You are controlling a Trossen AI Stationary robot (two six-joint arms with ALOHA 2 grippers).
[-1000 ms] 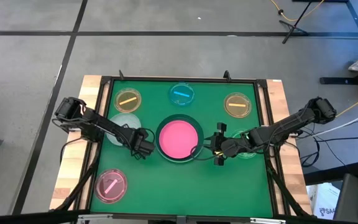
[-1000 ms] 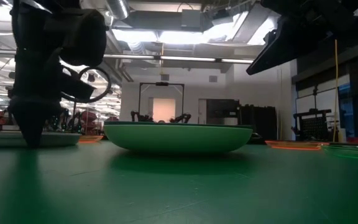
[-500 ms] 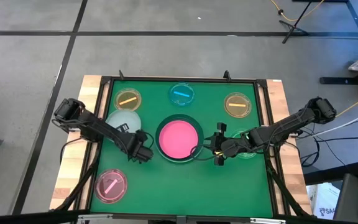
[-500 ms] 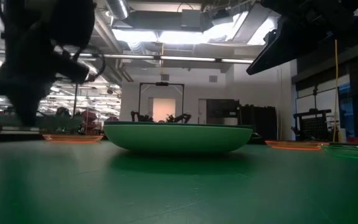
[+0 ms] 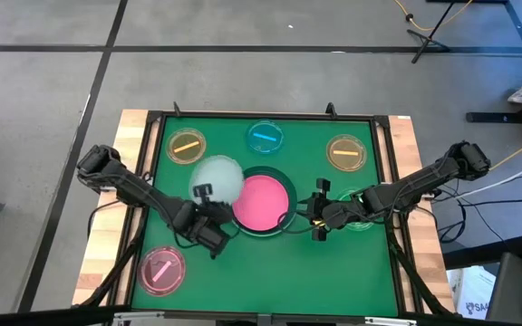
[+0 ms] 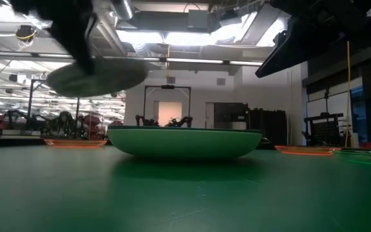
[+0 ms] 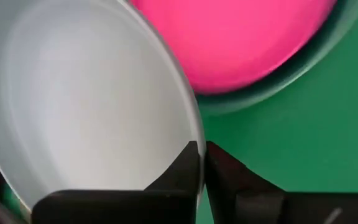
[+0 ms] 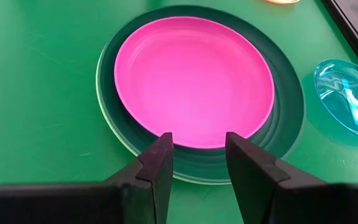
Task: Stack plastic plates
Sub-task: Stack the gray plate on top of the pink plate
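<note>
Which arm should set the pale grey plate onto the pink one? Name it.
Left. Its end effector grips the pale grey round plastic plate, lifted beside the pink round plastic plate; the right end effector is open, empty.

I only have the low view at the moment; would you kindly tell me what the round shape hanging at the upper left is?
Observer: It is a large pale plate. The left gripper is pinching it by the rim.
Operator: Thank you. Is it above the bowl-like stack in the middle?
Observer: Only partly. From above, it overlaps the upper left edge of the pink plate, which sits nested in the dark teal plate.
Operator: And the other arm?
Observer: The right gripper is open at the stack's right edge and holds nothing.
</note>
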